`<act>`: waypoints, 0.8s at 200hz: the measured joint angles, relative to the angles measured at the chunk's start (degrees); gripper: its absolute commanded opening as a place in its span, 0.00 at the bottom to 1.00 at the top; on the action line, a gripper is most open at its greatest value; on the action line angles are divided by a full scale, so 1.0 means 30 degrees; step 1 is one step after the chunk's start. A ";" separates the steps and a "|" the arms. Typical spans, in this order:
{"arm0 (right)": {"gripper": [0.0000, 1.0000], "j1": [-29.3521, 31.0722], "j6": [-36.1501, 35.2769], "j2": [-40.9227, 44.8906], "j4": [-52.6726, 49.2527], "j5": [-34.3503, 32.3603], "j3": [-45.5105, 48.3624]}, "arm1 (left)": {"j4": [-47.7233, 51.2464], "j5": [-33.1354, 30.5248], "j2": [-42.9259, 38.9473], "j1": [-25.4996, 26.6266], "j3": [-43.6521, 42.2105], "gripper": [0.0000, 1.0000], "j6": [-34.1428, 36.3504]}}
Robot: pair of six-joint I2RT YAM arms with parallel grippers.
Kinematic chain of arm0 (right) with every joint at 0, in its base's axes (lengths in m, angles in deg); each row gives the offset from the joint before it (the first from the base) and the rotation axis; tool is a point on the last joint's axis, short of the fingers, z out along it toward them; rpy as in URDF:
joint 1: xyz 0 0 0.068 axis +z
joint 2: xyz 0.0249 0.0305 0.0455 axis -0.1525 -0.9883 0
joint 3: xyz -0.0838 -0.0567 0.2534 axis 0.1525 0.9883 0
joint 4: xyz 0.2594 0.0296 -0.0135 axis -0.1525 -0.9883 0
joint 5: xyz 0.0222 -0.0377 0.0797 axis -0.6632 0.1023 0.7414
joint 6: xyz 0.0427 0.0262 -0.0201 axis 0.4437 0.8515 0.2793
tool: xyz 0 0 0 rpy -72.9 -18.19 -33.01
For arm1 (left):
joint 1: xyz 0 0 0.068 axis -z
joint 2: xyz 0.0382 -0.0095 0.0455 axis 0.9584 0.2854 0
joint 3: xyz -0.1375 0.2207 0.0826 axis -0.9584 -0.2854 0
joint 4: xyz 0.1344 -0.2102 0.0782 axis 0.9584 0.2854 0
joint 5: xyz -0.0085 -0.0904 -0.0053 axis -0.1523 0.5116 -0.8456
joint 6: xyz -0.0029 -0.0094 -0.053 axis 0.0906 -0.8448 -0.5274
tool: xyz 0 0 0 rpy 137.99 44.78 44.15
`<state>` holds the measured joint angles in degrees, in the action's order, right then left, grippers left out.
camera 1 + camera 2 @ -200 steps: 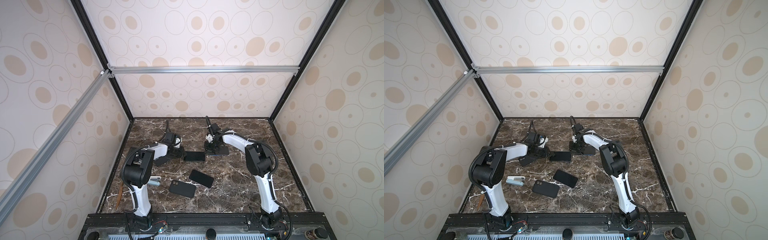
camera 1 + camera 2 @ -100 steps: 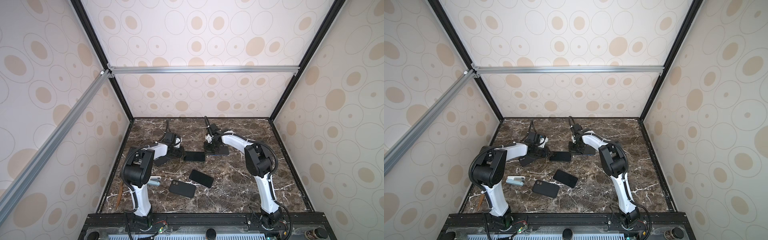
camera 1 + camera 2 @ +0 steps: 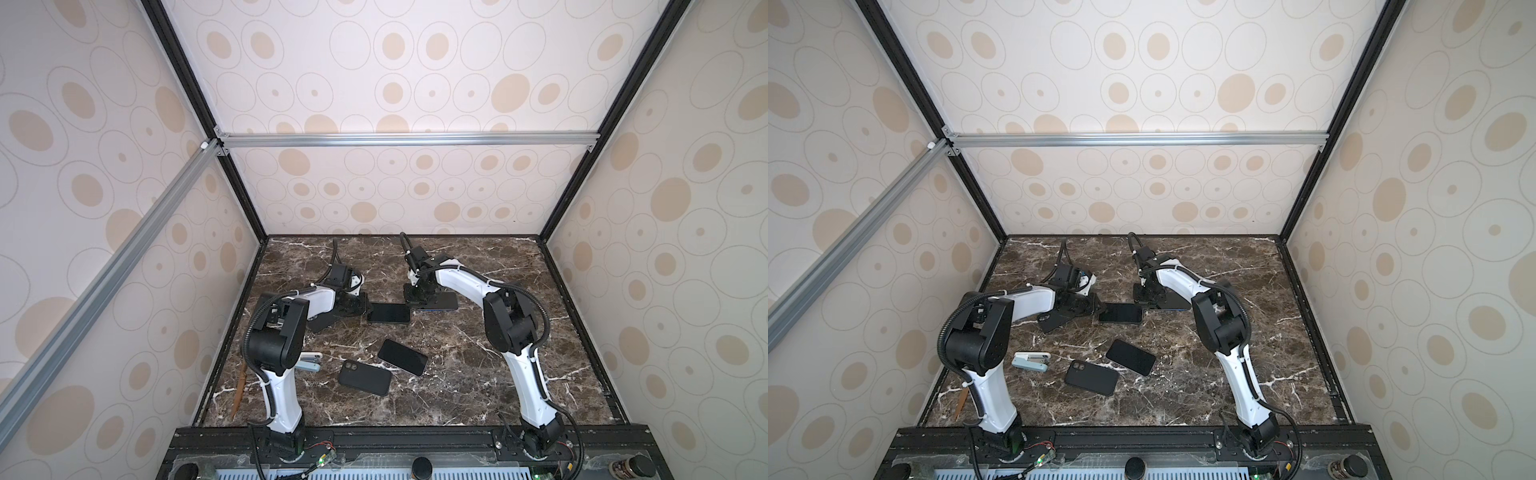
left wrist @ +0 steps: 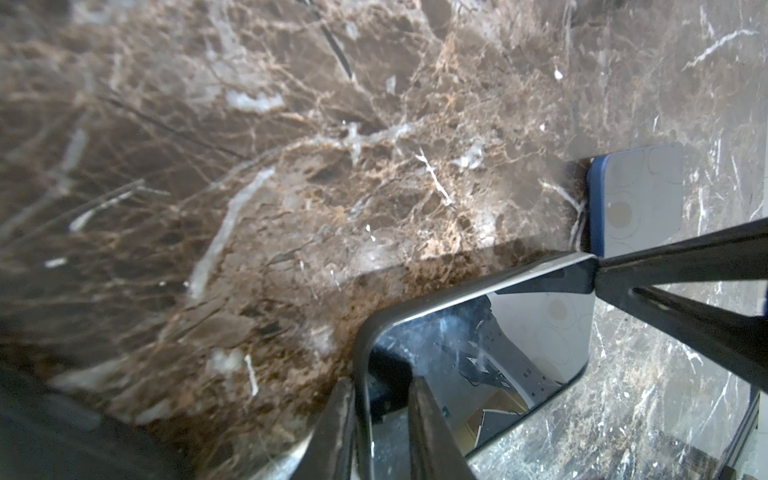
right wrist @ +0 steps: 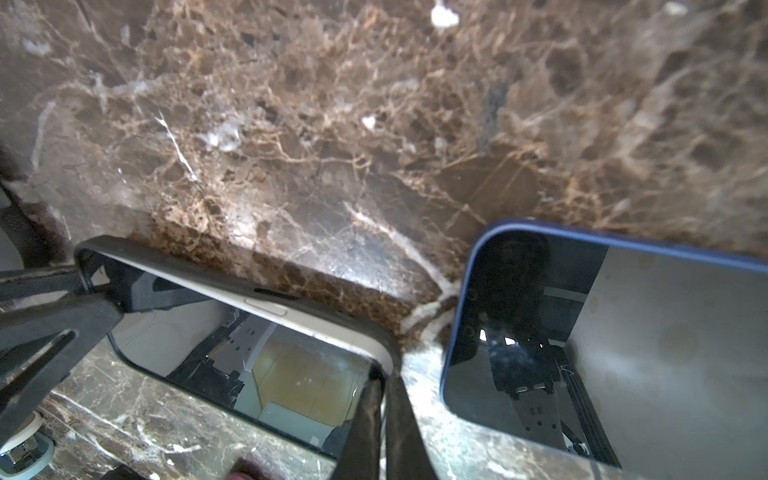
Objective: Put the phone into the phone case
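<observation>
Right wrist view, lower left: glossy black-screened phone [image 5: 266, 353] lies half-seated in black rubbery phone case [image 5: 390, 351]. My right gripper [image 5: 382, 384], pressed together, meets its corner; left gripper [image 4: 384, 395] pinches the rim. I'd push corners down evenly.

One phone [image 3: 388, 312] lies on the surface [image 3: 478, 353] between the left hand [image 3: 365, 308] and right hand [image 3: 412, 303]; nearer the front, a case [image 3: 365, 377] lies left of another phone [image 3: 402, 357].

Phone [image 5: 249, 357] screen-up in black case [image 5: 390, 351] on marble table [image 5: 332, 124]. Right gripper [image 5: 383, 376] pinched together, tips at case corner. Left gripper [image 5: 97, 297] grips opposite end. Blue phone [image 5: 623, 353] just beside, flat.
</observation>
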<state>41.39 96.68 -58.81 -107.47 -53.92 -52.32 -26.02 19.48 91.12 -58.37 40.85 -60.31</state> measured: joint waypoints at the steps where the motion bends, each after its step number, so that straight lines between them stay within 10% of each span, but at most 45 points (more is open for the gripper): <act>1: 0.07 0.0000 0.0007 -0.0015 -0.0029 0.0000 -0.0029 | 0.0000 0.0000 0.0000 0.0000 0.0000 0.24 0.0000; 160: 0.19 -0.0051 0.2514 0.0277 0.1275 0.0896 0.0714 | -0.0168 -0.0087 -0.0379 -0.0175 -0.0532 0.23 -0.0160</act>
<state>41.24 104.22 -57.98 -103.64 -51.23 -50.18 -26.52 19.22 89.98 -58.89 39.25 -60.79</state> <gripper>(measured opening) 0.196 0.230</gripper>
